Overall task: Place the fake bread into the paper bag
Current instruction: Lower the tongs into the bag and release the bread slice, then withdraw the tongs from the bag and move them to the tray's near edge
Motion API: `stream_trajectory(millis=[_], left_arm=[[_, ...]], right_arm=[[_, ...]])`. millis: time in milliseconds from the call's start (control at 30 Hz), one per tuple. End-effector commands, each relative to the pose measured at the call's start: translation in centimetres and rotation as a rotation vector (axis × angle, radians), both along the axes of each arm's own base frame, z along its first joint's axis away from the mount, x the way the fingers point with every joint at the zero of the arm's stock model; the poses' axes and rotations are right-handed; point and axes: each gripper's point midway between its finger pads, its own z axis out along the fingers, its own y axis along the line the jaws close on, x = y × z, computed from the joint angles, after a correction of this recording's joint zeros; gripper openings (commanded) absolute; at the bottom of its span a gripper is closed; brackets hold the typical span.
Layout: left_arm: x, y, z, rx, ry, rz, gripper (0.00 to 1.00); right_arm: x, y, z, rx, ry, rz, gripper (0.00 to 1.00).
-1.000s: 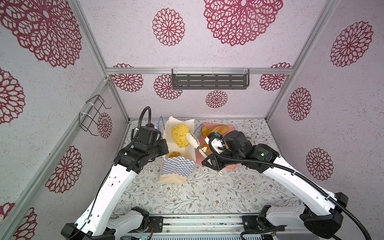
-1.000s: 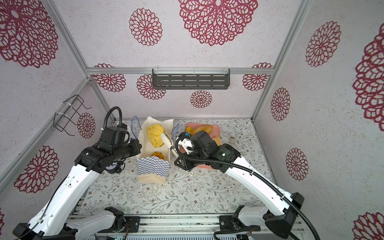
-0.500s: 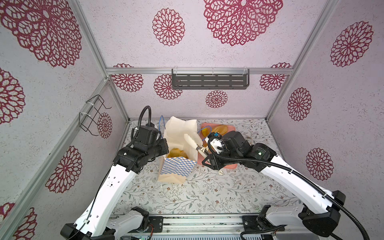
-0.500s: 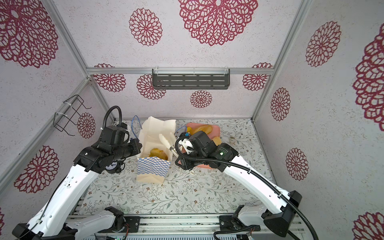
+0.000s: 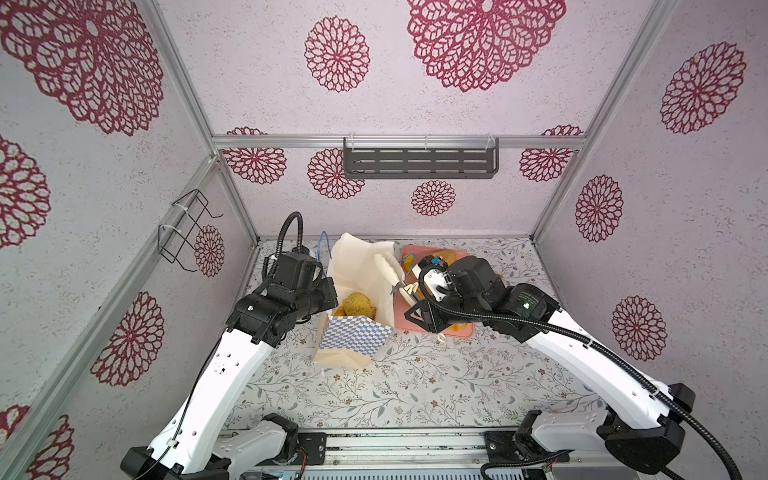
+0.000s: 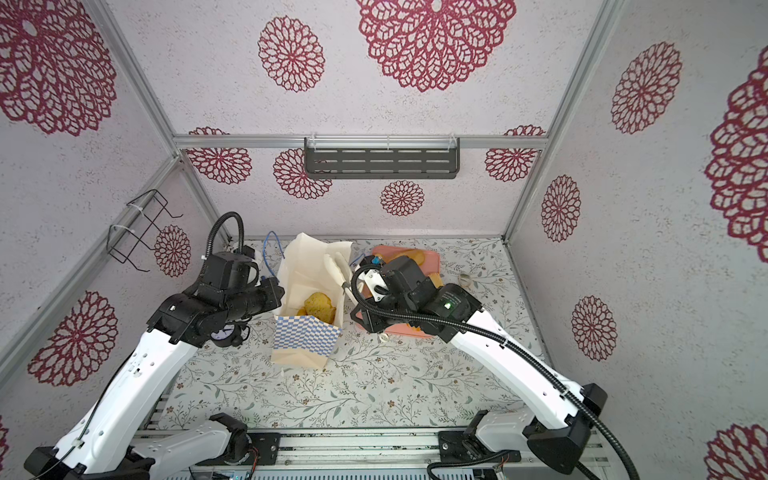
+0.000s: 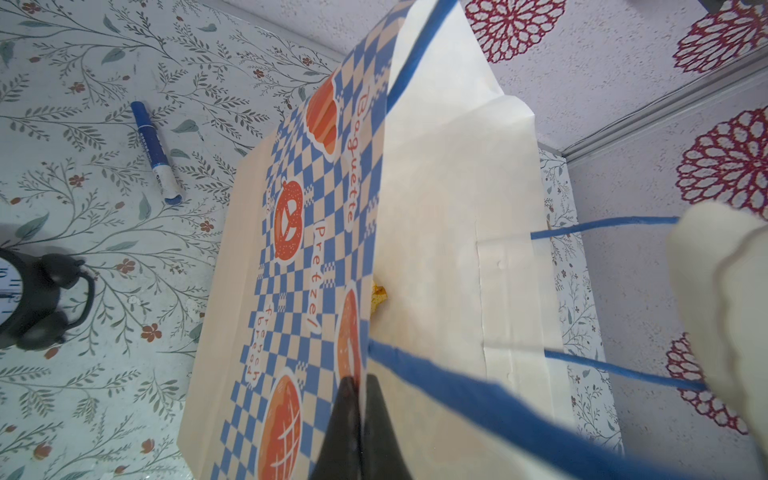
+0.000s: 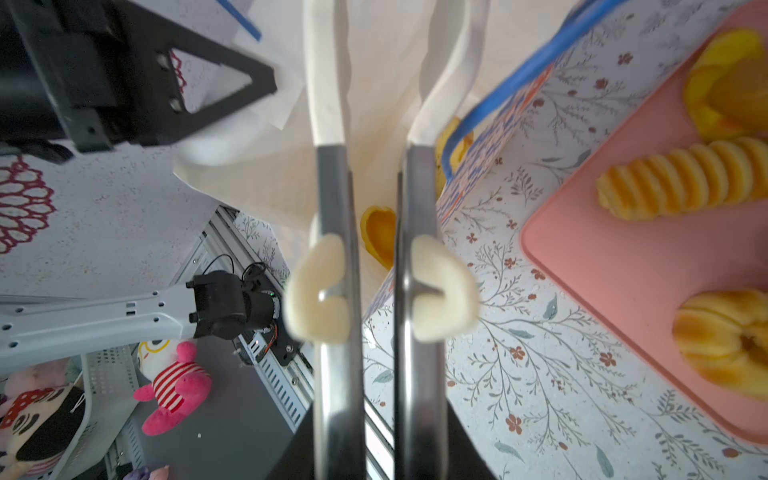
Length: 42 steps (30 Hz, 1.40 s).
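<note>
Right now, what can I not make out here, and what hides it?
- Both top views: only the top fake bread and a bit of another in the paper bag show; its walls hide the count.
- Both top views: the right arm covers most of the pink tray.
- In a top view, the small pale thing near the tray: too small to name.
- Right wrist view: where the tongs are gripped lies past the edge.
</note>
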Motion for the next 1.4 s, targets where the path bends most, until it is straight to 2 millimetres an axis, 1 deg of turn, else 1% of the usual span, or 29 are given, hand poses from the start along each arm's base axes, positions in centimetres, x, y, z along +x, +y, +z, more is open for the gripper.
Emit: stream_trajectory(millis=[0,133,233,300,333,467,600,667,733,900,1033,1167,1367], left_arm=[[0.6,-0.6,1.6,-0.035,-0.061,-0.007,0.00],[0.6,-0.6,1.6,-0.027,-0.061,-0.009,0.00],[0.6,-0.5,1.6,-0.027,-0.061,-0.008,0.00],[0.5,-0.6,1.6,-0.027,-0.062,-0.009,0.00],[0.5,-0.5,1.6,-0.028,-0.064,-0.007,0.00],[0.6,-0.5,1.7,-0.028,-0.069,-0.005,0.00],[0.8,-0.5,1.8,-0.025,-0.074,-0.005,0.00],[0.8,-0.6,1.8,-0.023,-0.070,-0.009,0.00],[0.8,-0.6,1.8,-0.025,-0.070,-0.007,0.00],[0.7,-0.4,1.4,-0.023,-0.069,-0.005,0.00],[0.5,-0.3,1.1,-0.018,-0.065,-0.007,0.00],[0.3,-0.3,1.0,-0.018,-0.065,-0.008,0.00],[0.6,-0.6,0.9,-0.026,-0.069,-0.016,0.00]], right_arm=[[1.3,-1.0,6.3,0.135,-0.178,-0.083,0.31],[2.4,-3.5,8.0,0.155,-0.244,-0.180,0.29],[3.4,-6.1,8.1,0.148,-0.254,-0.271,0.28],[4.1,-7.9,7.7,0.150,-0.243,-0.329,0.28],[4.6,-9.1,7.4,0.155,-0.229,-0.367,0.28],[5.6,-11.9,5.8,0.149,-0.188,-0.453,0.28],[6.2,-13.2,3.6,0.127,-0.133,-0.492,0.27],[6.6,-13.6,2.0,0.105,-0.094,-0.507,0.27],[7.0,-14.1,0.0,0.085,-0.040,-0.522,0.27],[8.0,-15.1,-4.8,0.043,0.111,-0.543,0.22],[8.2,-15.9,-8.0,0.021,0.186,-0.562,0.22],[8.2,-17.1,-10.7,0.019,0.255,-0.589,0.22],[8.5,-19.1,-14.6,0.082,0.374,-0.632,0.22]])
